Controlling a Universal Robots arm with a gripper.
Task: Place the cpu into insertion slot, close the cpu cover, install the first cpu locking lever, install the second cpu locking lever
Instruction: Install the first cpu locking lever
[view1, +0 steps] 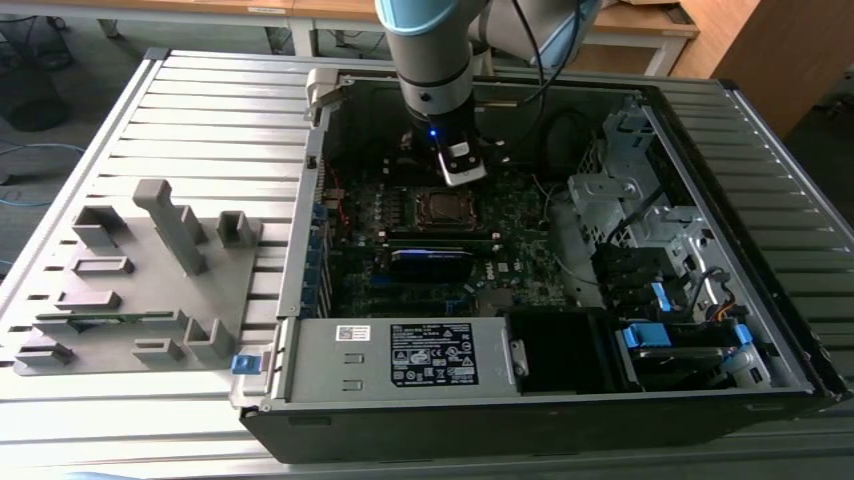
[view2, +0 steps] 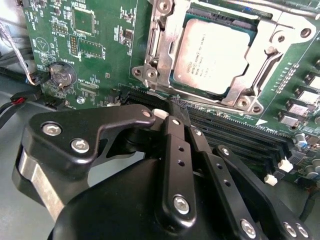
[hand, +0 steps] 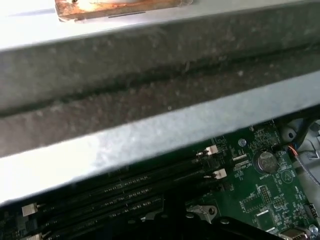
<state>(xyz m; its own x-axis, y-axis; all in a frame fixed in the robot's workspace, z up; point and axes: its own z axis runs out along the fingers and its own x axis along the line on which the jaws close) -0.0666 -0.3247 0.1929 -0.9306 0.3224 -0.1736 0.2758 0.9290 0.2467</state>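
In the second wrist view the cpu (view2: 215, 52), a square chip with a silver-grey top, lies seated in the insertion slot (view1: 441, 207). The cpu cover (view2: 162, 45), a silver metal frame, lies flat around it. A thin locking lever rod (view2: 285, 7) runs along one side of the socket. My black gripper (view2: 175, 111) has its fingers drawn together, with the tips just beside the socket edge that faces the memory slots (view2: 235, 132). Nothing shows between the fingers. In the exterior view the gripper (view1: 462, 170) hangs just above the socket's far edge.
The green motherboard (view1: 521, 235) lies inside an open computer case (view1: 694, 390), its walls close on all sides. A coin battery (view2: 61, 76) and cables (view2: 15, 102) sit near the gripper. A grey parts fixture (view1: 134, 280) stands on the slatted table at the exterior view's left.
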